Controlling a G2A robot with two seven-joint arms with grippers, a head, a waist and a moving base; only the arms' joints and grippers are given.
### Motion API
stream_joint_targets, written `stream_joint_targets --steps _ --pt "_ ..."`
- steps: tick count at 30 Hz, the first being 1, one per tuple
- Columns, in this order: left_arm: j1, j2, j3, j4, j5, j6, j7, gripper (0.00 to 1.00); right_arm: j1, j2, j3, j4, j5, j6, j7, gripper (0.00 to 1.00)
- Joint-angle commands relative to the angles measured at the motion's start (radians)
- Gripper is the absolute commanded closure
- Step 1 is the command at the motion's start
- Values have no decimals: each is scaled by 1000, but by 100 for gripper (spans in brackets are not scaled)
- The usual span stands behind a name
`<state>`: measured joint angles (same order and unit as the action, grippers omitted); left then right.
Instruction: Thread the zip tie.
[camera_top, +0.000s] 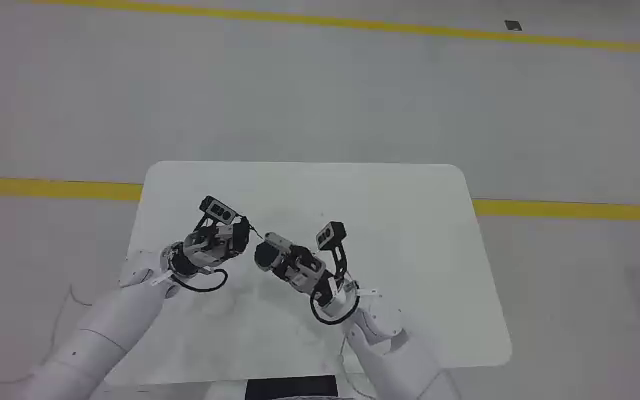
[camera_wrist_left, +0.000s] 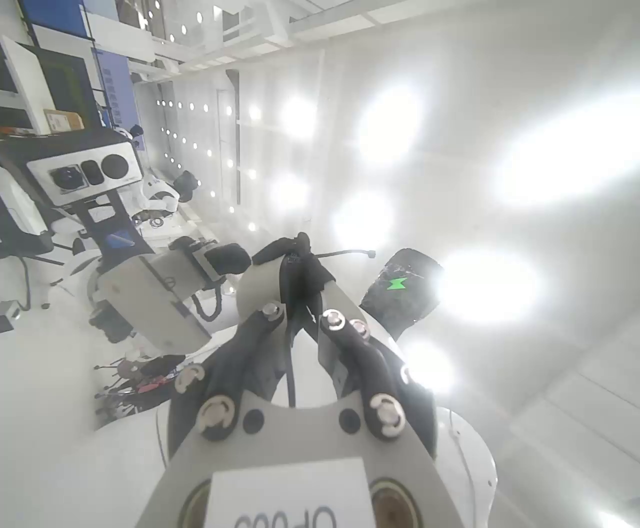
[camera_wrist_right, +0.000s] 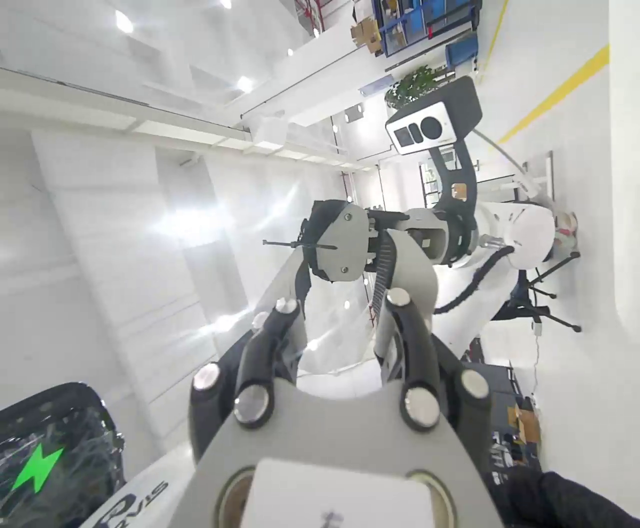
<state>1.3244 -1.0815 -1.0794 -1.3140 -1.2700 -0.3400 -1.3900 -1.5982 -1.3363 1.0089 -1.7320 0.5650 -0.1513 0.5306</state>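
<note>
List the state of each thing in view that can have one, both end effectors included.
left end effector: shut on the zip tie.
zip tie: gripped along its strap, head end sticking out free, no loop formed, not yet threaded.
right end effector: open, empty, facing the left end effector close by, not touching the zip tie.

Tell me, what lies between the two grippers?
The zip tie, pinched by the shut left gripper and sticking out before the open right gripper, as the right wrist view shows.
</note>
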Motion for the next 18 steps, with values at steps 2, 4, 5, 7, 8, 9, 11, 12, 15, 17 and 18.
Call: stream_joint_targets --steps 2,4,5,7,8,9,11,12,15,17,18 --pt "0 0 0 0 0 0 0 100 14 -4 -12 13 11 -15 -15 72" --pt "0 0 0 0 0 0 0 100 24 -7 -20 22 23 -22 -22 73" --pt "0 0 0 0 0 0 0 100 28 -8 -23 26 26 -24 -24 74" --pt "0 0 0 0 0 0 0 100 37 -10 -30 32 36 -30 -26 78" --pt "0 0 0 0 0 0 0 100 42 -12 -33 36 41 -35 -29 80" --pt "0 0 0 0 0 0 0 100 46 -13 -35 39 44 -39 -31 84" --pt "0 0 0 0 0 0 0 100 53 -15 -40 42 51 -49 -34 91" --pt "0 0 0 0 0 0 0 100 54 -15 -42 44 53 -53 -34 92" --pt "0 0 0 0 0 0 0 100 58 -16 -45 47 60 -57 -31 91" --pt "0 0 0 0 0 0 0 100 58 -16 -45 46 61 -59 -30 90" --pt "0 0 0 0 0 0 0 100 56 -16 -44 45 59 -62 -30 90"
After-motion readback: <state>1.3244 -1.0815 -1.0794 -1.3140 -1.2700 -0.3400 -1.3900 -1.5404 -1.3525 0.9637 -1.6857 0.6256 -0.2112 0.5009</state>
